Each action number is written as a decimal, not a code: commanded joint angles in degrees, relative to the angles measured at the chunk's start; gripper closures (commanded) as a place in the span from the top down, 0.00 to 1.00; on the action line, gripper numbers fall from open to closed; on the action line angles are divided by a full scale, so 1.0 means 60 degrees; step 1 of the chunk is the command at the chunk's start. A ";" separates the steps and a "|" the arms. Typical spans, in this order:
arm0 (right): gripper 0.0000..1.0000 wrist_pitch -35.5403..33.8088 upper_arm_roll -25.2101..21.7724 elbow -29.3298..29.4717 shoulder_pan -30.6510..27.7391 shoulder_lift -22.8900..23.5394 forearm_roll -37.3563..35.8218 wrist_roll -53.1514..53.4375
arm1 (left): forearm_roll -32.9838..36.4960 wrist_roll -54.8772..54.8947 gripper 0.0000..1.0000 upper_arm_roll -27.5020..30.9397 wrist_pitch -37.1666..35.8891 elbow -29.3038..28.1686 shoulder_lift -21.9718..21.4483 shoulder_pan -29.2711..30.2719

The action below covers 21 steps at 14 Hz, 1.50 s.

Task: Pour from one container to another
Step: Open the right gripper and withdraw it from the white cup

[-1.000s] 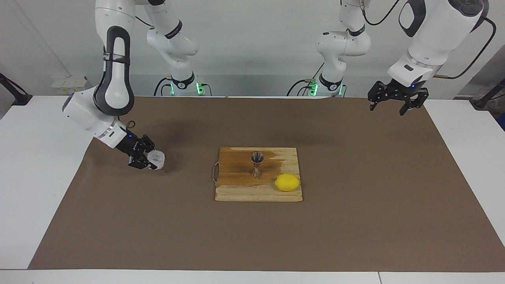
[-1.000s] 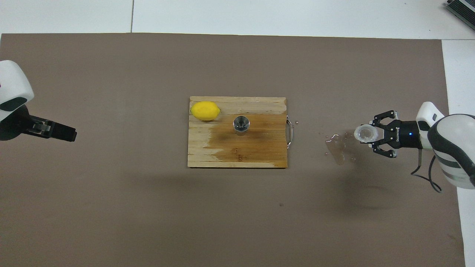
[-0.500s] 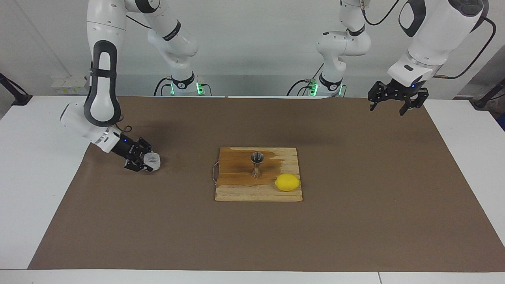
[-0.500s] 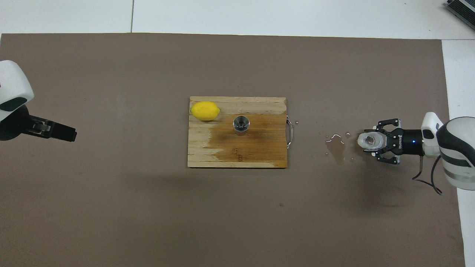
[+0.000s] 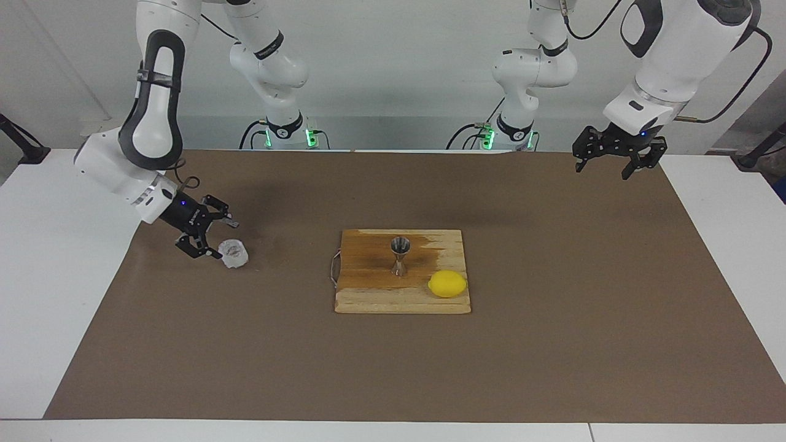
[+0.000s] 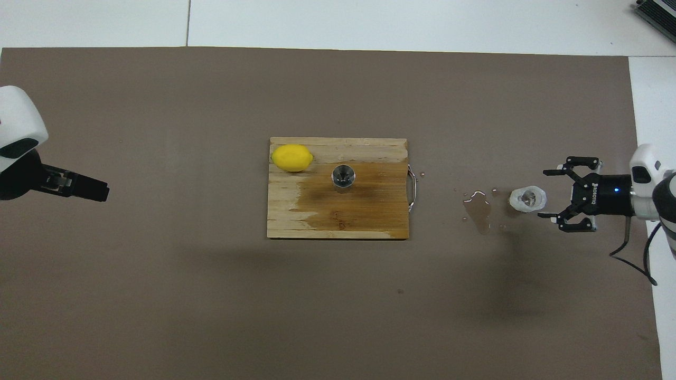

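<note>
The small clear glass cup (image 5: 234,253) stands upright on the brown mat toward the right arm's end of the table; it also shows in the overhead view (image 6: 527,199). My right gripper (image 5: 221,238) is open just beside the cup, clear of it, low over the mat (image 6: 545,193). The steel jigger (image 5: 400,255) stands upright on the wooden board (image 5: 368,298); from above it sits at the board's middle (image 6: 343,176). My left gripper (image 5: 608,167) is open and empty, and waits raised over the left arm's end of the mat (image 6: 100,191).
A yellow lemon (image 5: 447,283) lies on the board's corner beside the jigger (image 6: 291,157). The board (image 6: 296,221) has a dark wet patch and a metal handle (image 6: 413,188). A small puddle (image 6: 478,208) lies on the mat between board and cup.
My right gripper set the glass cup down on the mat, opened, and drew back from it toward the right arm's end of the table. The left arm has not moved.
</note>
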 commanded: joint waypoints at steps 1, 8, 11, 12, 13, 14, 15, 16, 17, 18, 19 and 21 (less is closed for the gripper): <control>1.00 -0.0064 0.0058 0.0186 0.0358 -0.0550 -0.1070 0.2851 | 0.0184 0.0088 1.00 0.0019 -0.0092 -0.0049 -0.0162 -0.0004; 1.00 -0.0938 0.0087 0.1370 0.2158 -0.0948 -0.6665 1.1846 | 0.0184 0.0103 1.00 0.0019 -0.0092 -0.0049 -0.0147 -0.0004; 1.00 -0.2403 0.0102 0.2134 0.3124 -0.0859 -0.7958 1.5668 | 0.0184 0.0088 1.00 0.0019 -0.0092 -0.0049 -0.0147 -0.0004; 1.00 -0.2770 0.0102 0.2324 0.3403 -0.0859 -0.7959 1.6840 | 0.0184 0.0088 1.00 0.0019 -0.0092 -0.0049 -0.0147 -0.0004; 1.00 -0.3150 0.0102 0.2544 0.3594 -0.0859 -0.7945 1.7998 | 0.0184 0.0088 1.00 0.0019 -0.0092 -0.0049 -0.0147 -0.0004; 1.00 -0.3589 0.0102 0.2821 0.3639 -0.0859 -0.7800 1.9068 | 0.0184 0.0088 1.00 0.0019 -0.0092 -0.0049 -0.0147 -0.0004; 1.00 -0.4014 0.0087 0.3187 0.3611 -0.0888 -0.7697 1.9789 | 0.0184 0.0103 1.00 0.0019 -0.0092 -0.0049 -0.0147 -0.0004; 1.00 -0.4294 0.0058 0.3568 0.3509 -0.1004 -0.7290 2.0246 | 0.0184 0.0103 1.00 0.0019 -0.0092 -0.0049 -0.0147 -0.0004; 1.00 -0.4471 -0.0015 0.3905 0.3450 -0.1165 -0.7068 2.0483 | 0.0184 0.0088 1.00 0.0019 -0.0092 -0.0049 -0.0147 -0.0004; 1.00 -0.4589 -0.0030 0.4198 0.3435 -0.1239 -0.7022 2.0543 | 0.0184 0.0103 1.00 0.0019 -0.0092 -0.0049 -0.0147 -0.0004; 1.00 -0.4822 -0.0059 0.4477 0.3406 -0.1240 -0.7007 2.0660 | 0.0184 0.0074 1.00 0.0004 -0.0092 -0.0049 -0.0147 -0.0019; 1.00 -0.5859 -0.0118 0.5194 0.3216 -0.1254 -0.6527 2.0894 | 0.0184 0.0074 1.00 -0.0025 -0.0048 -0.0049 -0.0147 -0.0151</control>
